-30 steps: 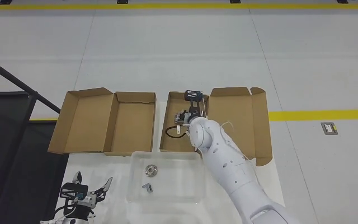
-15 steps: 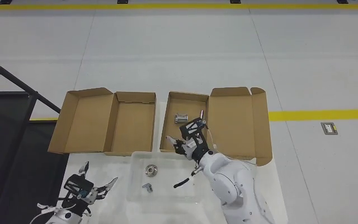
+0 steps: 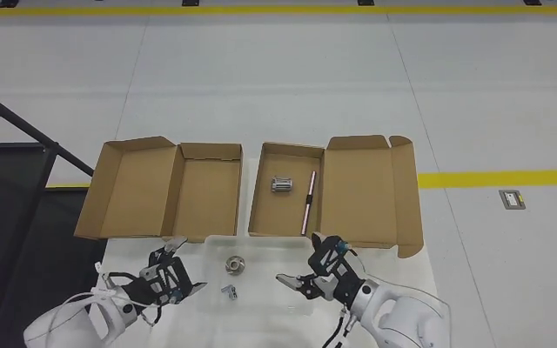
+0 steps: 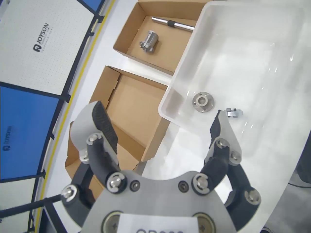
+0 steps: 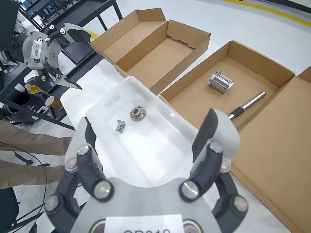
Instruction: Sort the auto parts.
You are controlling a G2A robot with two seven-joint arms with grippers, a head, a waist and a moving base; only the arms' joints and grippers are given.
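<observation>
A clear plastic tray (image 3: 261,239) at the table's near edge holds a round metal flange (image 3: 234,264) and a small metal bracket (image 3: 229,291). Behind it, the right cardboard box (image 3: 265,222) contains a ribbed metal cylinder (image 3: 281,184) and a long steel rod (image 3: 308,202). My left gripper (image 3: 184,265) hangs open at the tray's left side, near the bracket (image 4: 234,113) and flange (image 4: 203,101). At the tray's right side my right gripper (image 3: 305,259) is open and holds nothing; its view shows the flange (image 5: 137,113), bracket (image 5: 120,126), cylinder (image 5: 220,82) and rod (image 5: 246,106).
An empty cardboard box (image 3: 204,191) with its lid (image 3: 130,187) folded out stands behind the tray on the left. The right box's lid (image 3: 365,187) lies open to the right. A dark metal rack (image 5: 80,8) stands off the table's left side.
My right arm has pulled back from the right box to the tray's right side, and the rod now shows lying in that box. My left gripper has risen to the tray's left side.
</observation>
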